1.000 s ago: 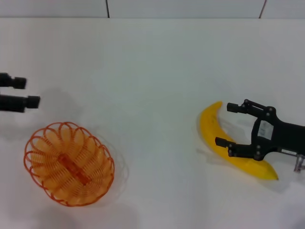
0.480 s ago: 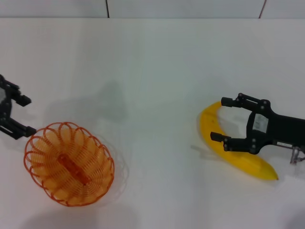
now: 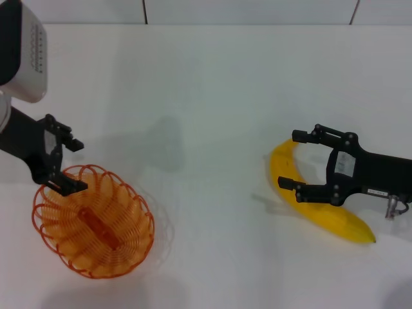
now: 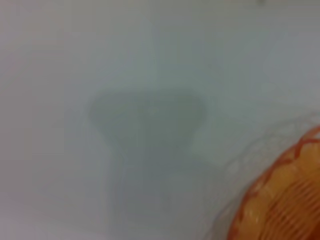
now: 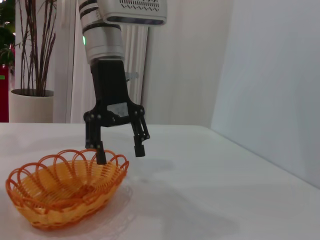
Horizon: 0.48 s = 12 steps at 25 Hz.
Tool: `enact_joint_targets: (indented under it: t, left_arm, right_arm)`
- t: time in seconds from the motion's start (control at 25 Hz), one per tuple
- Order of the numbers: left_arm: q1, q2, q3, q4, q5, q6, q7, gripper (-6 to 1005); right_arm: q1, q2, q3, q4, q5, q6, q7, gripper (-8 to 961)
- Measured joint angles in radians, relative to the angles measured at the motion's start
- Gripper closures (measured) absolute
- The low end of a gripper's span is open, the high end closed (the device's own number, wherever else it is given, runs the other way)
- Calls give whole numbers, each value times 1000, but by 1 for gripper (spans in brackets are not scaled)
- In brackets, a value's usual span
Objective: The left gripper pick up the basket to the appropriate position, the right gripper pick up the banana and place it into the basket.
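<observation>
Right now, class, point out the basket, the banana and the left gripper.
basket [image 3: 96, 225], head view, on its woven floor.
banana [image 3: 283, 168], head view, on its upper curve.
left gripper [image 5: 117, 150], right wrist view, midway between its open fingertips, over the basket's rim.

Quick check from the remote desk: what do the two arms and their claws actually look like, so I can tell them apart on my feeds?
Both end in black two-fingered open-frame claws with a small white label. The left gripper hangs from a black wrist on a white-grey arm with a green ring light and a vented silver housing above. The right gripper has the same black frame, a label on its palm and a small metal fitting at its wrist.
</observation>
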Motion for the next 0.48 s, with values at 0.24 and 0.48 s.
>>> enact_joint_targets:
  t: [0.24,0.48]
  left_arm:
    - [-10,0,51,-37,-35,-32,14,192]
    - [-10,1,68,-41,-32,-46,-3,193]
  right_arm:
    - [2,0,0,0,-2,0,0,67]
    - [0,0,0,-1,-2,0,1,67]
